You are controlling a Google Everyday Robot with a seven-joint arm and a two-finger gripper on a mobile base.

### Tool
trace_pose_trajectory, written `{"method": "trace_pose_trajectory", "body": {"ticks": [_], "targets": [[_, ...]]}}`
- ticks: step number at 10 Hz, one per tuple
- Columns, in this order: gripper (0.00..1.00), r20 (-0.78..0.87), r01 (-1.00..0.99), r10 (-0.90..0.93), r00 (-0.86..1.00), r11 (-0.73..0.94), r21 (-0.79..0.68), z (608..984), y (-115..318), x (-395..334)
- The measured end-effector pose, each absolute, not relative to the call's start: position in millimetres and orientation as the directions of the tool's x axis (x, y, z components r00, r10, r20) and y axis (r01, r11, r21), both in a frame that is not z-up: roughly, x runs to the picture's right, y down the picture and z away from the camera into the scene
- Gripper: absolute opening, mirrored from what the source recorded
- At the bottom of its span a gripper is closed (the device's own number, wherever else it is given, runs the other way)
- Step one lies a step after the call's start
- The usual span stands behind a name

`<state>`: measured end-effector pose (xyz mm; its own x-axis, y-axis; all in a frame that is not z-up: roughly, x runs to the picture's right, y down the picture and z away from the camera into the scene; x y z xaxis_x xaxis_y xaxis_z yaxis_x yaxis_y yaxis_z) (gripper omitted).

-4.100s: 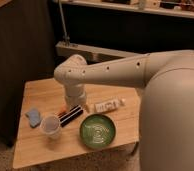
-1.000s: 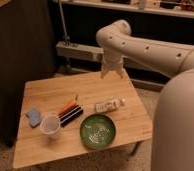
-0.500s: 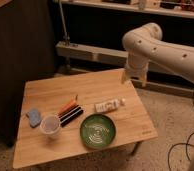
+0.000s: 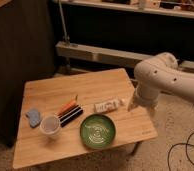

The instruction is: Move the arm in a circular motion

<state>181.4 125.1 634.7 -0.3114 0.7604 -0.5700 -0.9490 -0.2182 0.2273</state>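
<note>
The off-white arm comes in from the right edge, its rounded joint above the table's right side. Its narrower tapered end points down to the gripper, which hangs well above the right part of the wooden table, to the right of a white tube.
On the table lie a green plate, a clear plastic cup, a blue sponge-like object, an orange carrot-like piece and dark sticks. A dark cabinet stands left, metal shelving behind, cables on the floor at right.
The arm has swung from over the table's left side, across the back, to the right, and its gripper is now a little higher. The table objects have not moved.
</note>
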Motion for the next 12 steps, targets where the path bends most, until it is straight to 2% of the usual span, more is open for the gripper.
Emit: {"method": "trace_pose_trajectory", "body": {"ticks": [3, 8, 10, 12], "targets": [[0.65, -0.629, -0.976, 0.746, -0.216, -0.16, 0.145, 647.7, 140.6, 116.9], [0.65, -0.674, -0.998, 0.739, -0.011, -0.051, -0.041, 687.2, 121.2, -9.0], [0.65, -0.65, -0.996, 0.758, 0.062, 0.009, -0.084, 711.5, 95.5, -53.8], [0.65, -0.616, -0.998, 0.785, 0.06, 0.025, -0.065, 735.7, 59.9, -67.5]]}}
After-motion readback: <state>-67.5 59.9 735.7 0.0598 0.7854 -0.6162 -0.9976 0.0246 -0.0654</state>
